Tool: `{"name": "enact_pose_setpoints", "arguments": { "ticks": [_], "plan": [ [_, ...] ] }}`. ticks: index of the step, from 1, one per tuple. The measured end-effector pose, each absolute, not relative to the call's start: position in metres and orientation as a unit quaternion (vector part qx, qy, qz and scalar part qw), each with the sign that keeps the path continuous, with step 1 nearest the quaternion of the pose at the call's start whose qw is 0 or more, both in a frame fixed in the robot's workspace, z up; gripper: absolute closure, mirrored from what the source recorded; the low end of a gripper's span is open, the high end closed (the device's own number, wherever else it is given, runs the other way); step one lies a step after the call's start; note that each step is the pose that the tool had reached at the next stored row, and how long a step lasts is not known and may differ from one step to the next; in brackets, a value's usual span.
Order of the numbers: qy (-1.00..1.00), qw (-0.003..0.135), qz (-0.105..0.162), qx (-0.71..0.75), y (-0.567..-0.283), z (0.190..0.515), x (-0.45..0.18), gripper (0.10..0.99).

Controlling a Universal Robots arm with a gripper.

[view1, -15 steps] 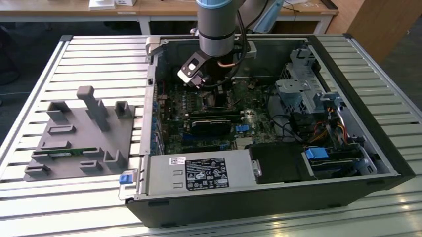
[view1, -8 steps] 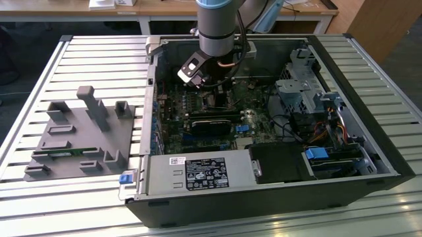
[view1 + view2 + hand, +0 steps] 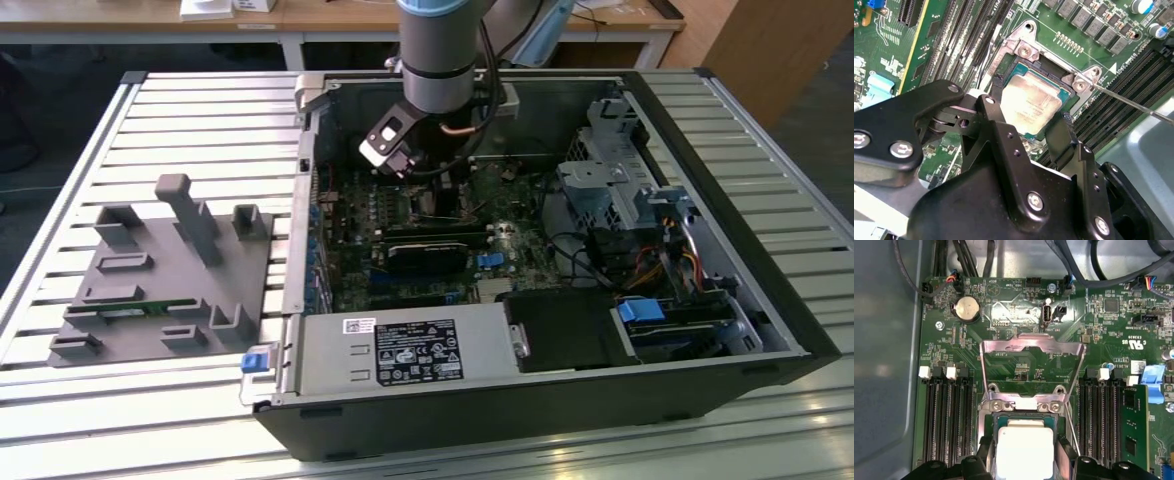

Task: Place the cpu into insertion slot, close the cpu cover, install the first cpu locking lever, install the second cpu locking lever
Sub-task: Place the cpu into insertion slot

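Note:
The cpu (image 3: 1031, 102), a small square chip with a dull silver top, lies in the insertion slot (image 3: 995, 422) on the green board or just over it. My gripper (image 3: 1030, 116) straddles it, its black fingers (image 3: 1063, 131) open and clear of two opposite edges. In the first wrist view the cpu (image 3: 1024, 447) sits between the same fingers (image 3: 1066, 457). The cpu cover (image 3: 1033, 346), a thin silver frame, stands swung open beyond the slot. A thin wire locking lever (image 3: 1134, 102) juts out beside the slot. In the exterior view the gripper (image 3: 424, 195) hangs deep inside the open computer case.
Long black memory slots (image 3: 946, 415) flank the socket on both sides. A black graphics card (image 3: 427, 250) lies close by, the power supply (image 3: 400, 350) fills the case front, and drive cages (image 3: 607, 180) stand at the exterior view's right. A grey fixture (image 3: 160, 270) sits outside the case.

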State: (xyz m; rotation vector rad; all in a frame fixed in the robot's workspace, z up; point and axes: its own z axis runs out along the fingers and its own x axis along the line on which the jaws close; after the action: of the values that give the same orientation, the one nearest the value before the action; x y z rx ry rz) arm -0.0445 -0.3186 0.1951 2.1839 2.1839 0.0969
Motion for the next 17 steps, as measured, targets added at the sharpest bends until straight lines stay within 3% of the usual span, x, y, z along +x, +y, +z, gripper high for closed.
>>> {"name": "enact_pose_setpoints", "arguments": {
  "ticks": [9,11,12,14,15,16,17],
  "plan": [
    [0.707,0.019,0.025,0.707,-0.319,0.207,-0.04,0.486],
    [0.707,0.016,0.022,0.707,-0.319,0.208,-0.038,0.612],
    [0.707,0.015,0.021,0.707,-0.319,0.208,-0.037,0.612],
    [0.707,0.013,0.022,0.707,-0.32,0.208,-0.037,0.729],
    [0.707,0.012,0.022,0.707,-0.32,0.208,-0.037,0.729],
    [0.707,0.011,0.022,0.707,-0.321,0.208,-0.037,0.847],
    [0.707,0.011,0.023,0.707,-0.321,0.208,-0.037,0.847]
  ]
}}
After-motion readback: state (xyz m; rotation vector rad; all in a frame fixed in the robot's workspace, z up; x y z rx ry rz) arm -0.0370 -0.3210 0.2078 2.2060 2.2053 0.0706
